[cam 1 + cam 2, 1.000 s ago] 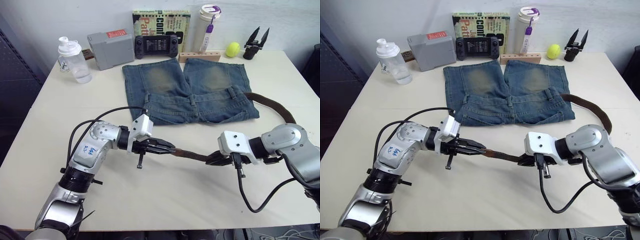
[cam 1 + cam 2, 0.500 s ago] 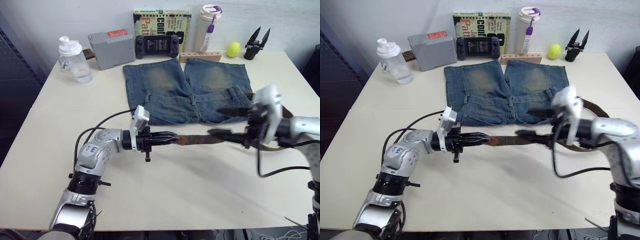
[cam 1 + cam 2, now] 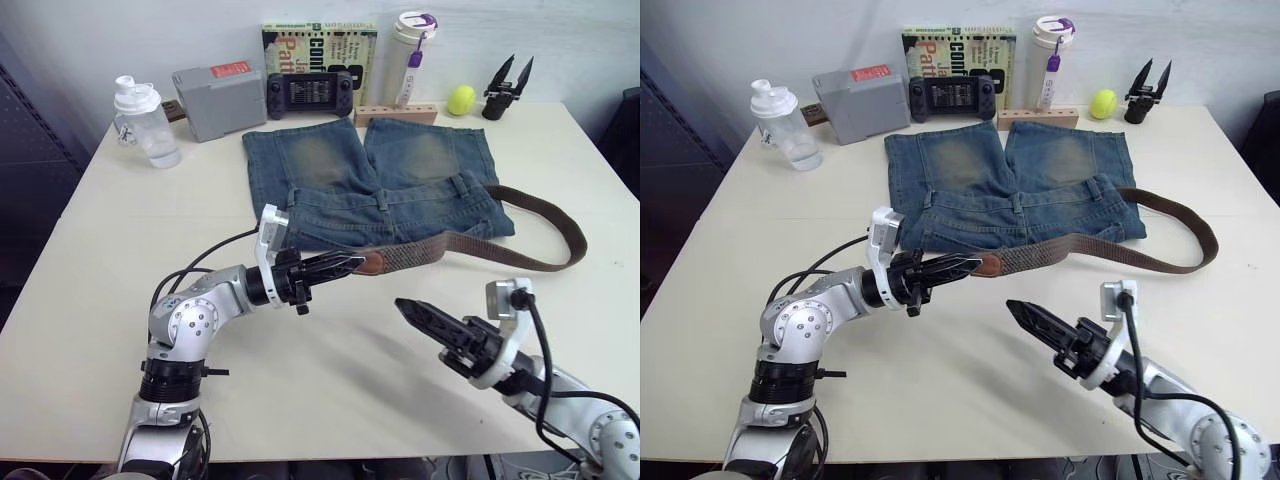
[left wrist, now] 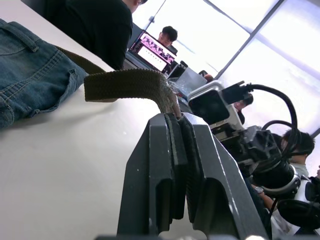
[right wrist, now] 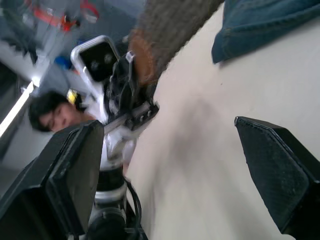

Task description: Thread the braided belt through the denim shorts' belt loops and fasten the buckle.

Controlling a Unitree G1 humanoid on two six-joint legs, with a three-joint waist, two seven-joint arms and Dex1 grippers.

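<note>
The denim shorts (image 3: 370, 175) lie flat at the table's far middle, with the waistband toward me and belt loops (image 3: 385, 203) along it. The braided belt (image 3: 440, 247) runs from the shorts' right side in a loop over the table to its leather tip (image 3: 373, 263). My left gripper (image 3: 352, 262) is shut on that tip, just in front of the waistband; the left wrist view shows the belt (image 4: 127, 85) pinched between the fingers (image 4: 172, 165). My right gripper (image 3: 412, 310) hovers open and empty nearer the front, fingers (image 5: 75, 170) wide apart. The buckle is hidden.
Along the back edge stand a shaker bottle (image 3: 140, 120), a grey box (image 3: 220, 95), a game controller (image 3: 308, 92), a book (image 3: 320, 40), a tumbler (image 3: 415, 45), a wooden block (image 3: 398, 113), a yellow ball (image 3: 461, 99) and a black clamp tool (image 3: 505, 85). People sit beyond the table.
My right gripper let go of the belt, opened, and rose, moving back toward the table's front. The left gripper kept the tip and carried it nearer the waistband.
</note>
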